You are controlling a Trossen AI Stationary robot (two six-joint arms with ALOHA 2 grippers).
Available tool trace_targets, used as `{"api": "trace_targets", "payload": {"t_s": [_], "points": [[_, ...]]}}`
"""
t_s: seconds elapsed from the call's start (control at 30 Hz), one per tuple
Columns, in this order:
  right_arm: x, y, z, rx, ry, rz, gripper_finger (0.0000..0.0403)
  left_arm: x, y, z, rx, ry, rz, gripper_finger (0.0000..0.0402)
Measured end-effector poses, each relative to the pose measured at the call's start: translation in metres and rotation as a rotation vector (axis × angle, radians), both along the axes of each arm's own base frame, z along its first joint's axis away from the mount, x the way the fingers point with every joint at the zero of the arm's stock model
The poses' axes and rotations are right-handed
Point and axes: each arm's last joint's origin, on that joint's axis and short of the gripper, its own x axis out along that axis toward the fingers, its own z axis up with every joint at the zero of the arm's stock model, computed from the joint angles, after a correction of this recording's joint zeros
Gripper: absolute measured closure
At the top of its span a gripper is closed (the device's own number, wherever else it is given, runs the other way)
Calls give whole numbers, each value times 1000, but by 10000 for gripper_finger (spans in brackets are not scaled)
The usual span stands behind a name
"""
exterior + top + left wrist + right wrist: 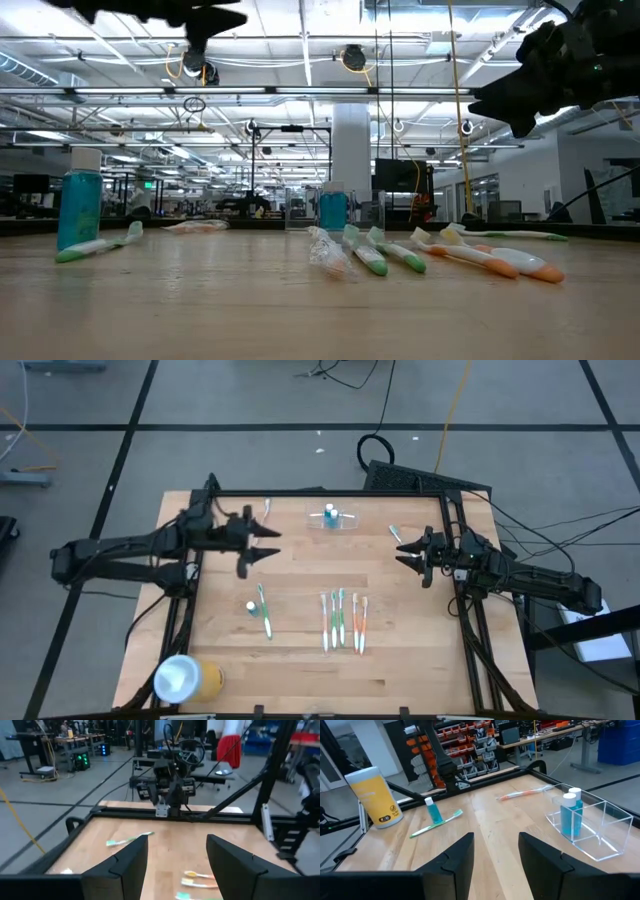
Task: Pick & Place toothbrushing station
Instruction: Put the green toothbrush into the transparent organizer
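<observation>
The toothbrushing station (336, 520), a see-through oblong holder with two blue bottles (570, 819) standing in it, rests by its base on the table's far middle. It also shows in the right wrist view (600, 835) and the low view (345, 210). My left gripper (272, 544) hovers open and empty above the table, left of the station and nearer the front. It also shows in its own wrist view (177, 855). My right gripper (400, 552) hovers open and empty to the station's right, and shows in its own wrist view (496, 852).
Several toothbrushes (342, 620) lie at the table's middle front. A green toothbrush (265, 610) and a small blue bottle (251, 606) lie to their left. A yellow cylinder with a white end (185, 678) lies at the front left corner. Single toothbrushes (267, 510) (395, 532) lie on either side of the station.
</observation>
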Motion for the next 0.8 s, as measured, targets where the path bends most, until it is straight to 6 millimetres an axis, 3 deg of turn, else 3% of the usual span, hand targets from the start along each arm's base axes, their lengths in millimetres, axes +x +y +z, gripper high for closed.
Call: {"api": "trace_targets", "payload": {"t_s": [0.13, 0.33, 0.6, 0.7, 0.8], "points": [[0, 0, 0, -2, 2, -1, 257, -26, -6, -17, -13, -31, 3, 192], [1, 0, -1, -10, 8, -4, 257, -59, -10, -45, 105, -95, 28, 192], [1, -5, -32, 20, 68, -136, 257, -77, -9, -94, 78, -85, 67, 192], [2, -9, -36, 11, 33, -277, 257, -78, -7, -107, 72, -60, 86, 192], [3, -12, -44, 13, 160, -353, 250, -78, -6, -111, 88, -45, 114, 192]]}}
